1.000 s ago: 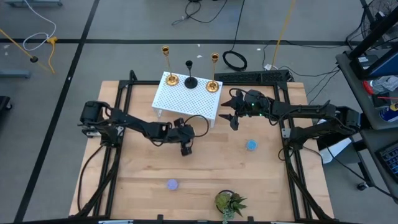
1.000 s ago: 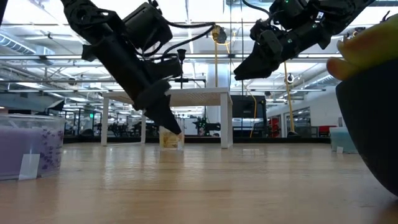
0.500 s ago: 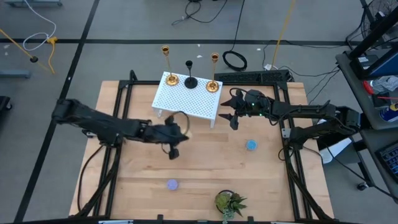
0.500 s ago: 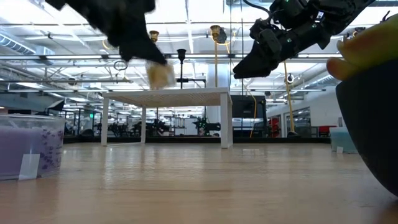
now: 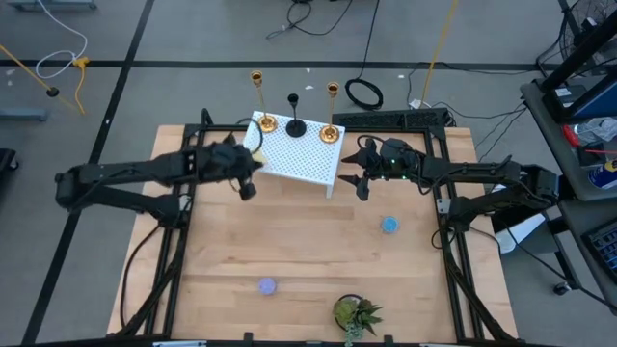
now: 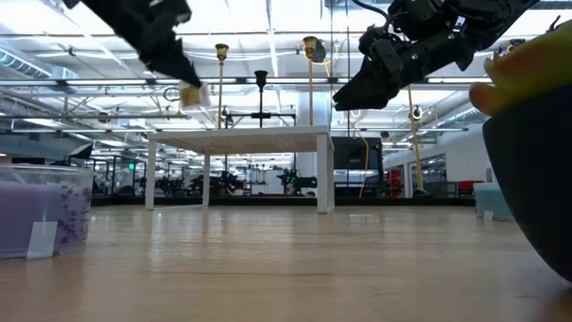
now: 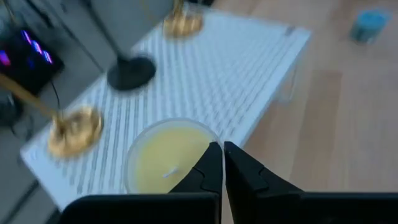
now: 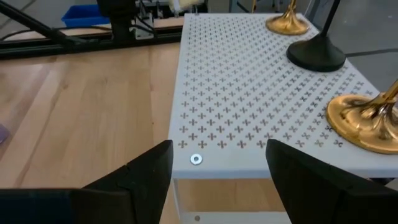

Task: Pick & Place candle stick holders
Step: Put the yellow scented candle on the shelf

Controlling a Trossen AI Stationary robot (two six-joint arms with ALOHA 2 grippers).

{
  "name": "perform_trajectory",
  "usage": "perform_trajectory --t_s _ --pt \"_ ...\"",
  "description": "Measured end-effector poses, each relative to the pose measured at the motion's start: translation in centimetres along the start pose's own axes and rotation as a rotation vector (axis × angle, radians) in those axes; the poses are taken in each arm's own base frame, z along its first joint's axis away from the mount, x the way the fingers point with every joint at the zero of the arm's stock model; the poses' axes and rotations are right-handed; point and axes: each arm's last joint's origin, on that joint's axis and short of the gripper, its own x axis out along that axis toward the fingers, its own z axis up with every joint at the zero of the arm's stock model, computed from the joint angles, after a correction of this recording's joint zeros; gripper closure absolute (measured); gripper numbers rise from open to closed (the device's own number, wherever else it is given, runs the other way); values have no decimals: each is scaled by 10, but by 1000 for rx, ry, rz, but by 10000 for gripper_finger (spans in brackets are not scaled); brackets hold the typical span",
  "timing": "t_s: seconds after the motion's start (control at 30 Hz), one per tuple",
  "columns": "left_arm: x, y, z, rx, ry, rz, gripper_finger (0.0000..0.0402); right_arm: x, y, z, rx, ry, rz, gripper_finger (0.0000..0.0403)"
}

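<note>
Three candlesticks were seen upright on the white perforated rack (image 5: 294, 149), along its far edge at the table's (image 5: 318, 260) 12 o'clock. In the high view a gold candlestick (image 5: 260, 101) stood at the rack's 10 o'clock corner, the black candlestick (image 5: 294, 116) in the middle, and the second gold candlestick (image 5: 331, 114) at the 2 o'clock corner.

The left gripper (image 5: 247, 172) was held above the rack's 9 o'clock end, its fingers closed on a yellow candle puck (image 7: 166, 157). In the low view the puck was carried clear above the rack top.

The right gripper (image 5: 361, 179) hung just off the rack's 3 o'clock edge, jaws wide and holding nothing.

A blue puck (image 5: 389, 225) lay at the table's 3 o'clock, a purple puck (image 5: 266, 285) and a potted plant (image 5: 354, 314) near 6 o'clock.
</note>
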Motion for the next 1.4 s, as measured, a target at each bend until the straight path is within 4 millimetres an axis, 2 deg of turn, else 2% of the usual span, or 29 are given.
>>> perform_trajectory --t_s 0.27,0.53,1.0,1.2,1.4 --pt "29 35 -6 -83 79 18 397 0 0 0 0 -2 0 149" --pt "49 52 -13 -139 131 40 376 0 0 0 0 -2 1 149" --pt "41 53 -11 -148 106 35 371 0 0 0 -1 -2 0 149" --pt "38 51 -10 -151 87 -18 370 0 0 0 -1 -2 0 149" --pt "37 50 -12 -150 111 -19 336 0 0 0 -1 -2 0 149"
